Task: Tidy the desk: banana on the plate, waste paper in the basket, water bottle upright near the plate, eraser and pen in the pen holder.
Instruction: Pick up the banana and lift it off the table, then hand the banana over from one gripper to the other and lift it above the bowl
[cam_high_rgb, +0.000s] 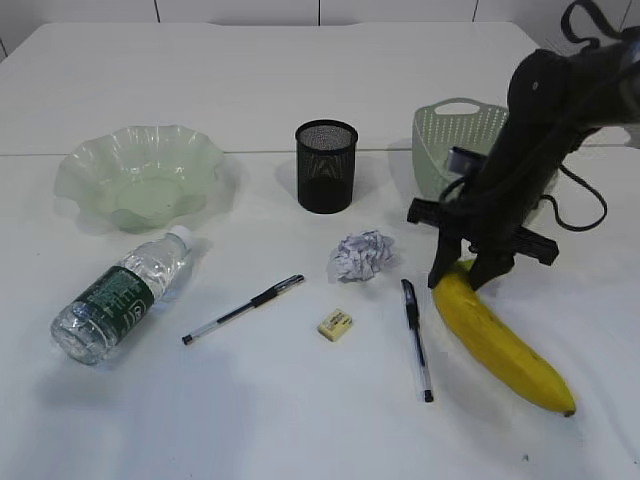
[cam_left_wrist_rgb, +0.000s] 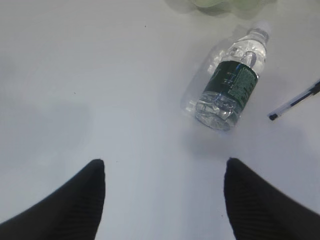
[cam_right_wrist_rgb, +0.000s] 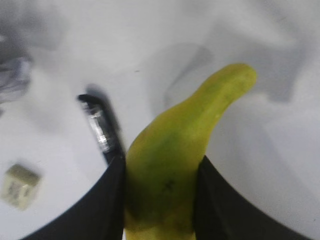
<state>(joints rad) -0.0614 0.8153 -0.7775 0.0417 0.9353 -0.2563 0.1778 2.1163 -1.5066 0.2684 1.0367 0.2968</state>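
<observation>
So the right claw (cam_right_wrist_rgb: 160, 195) has its 2 fingers pressed on either side of the banana (cam_high_rgb: 505, 345), right at the stem end, clamped on it while the fruit is being lifted off the desk (cam_high_rgb: 300, 420) at the lower right of the frame. The left claw (cam_left_wrist_rgb: 165, 200) just hangs spread wide over bare desk, holding nothing, with the water bottle (cam_left_wrist_rgb: 231, 85) on its side toward the upper right of its view. My guess is the step is getting the banana over to the plate (cam_high_rgb: 140, 180) at the upper left. Gripping that close to the end means the long body could swing or droop, so I'd lift slow and straight up. 1 pen (cam_high_rgb: 417, 340) lies just beside the claw on its left, so watch it doesn't get dragged, and clear the pen holder (cam_high_rgb: 326, 165) and paper ball (cam_high_rgb: 362, 255) on the way.
</observation>
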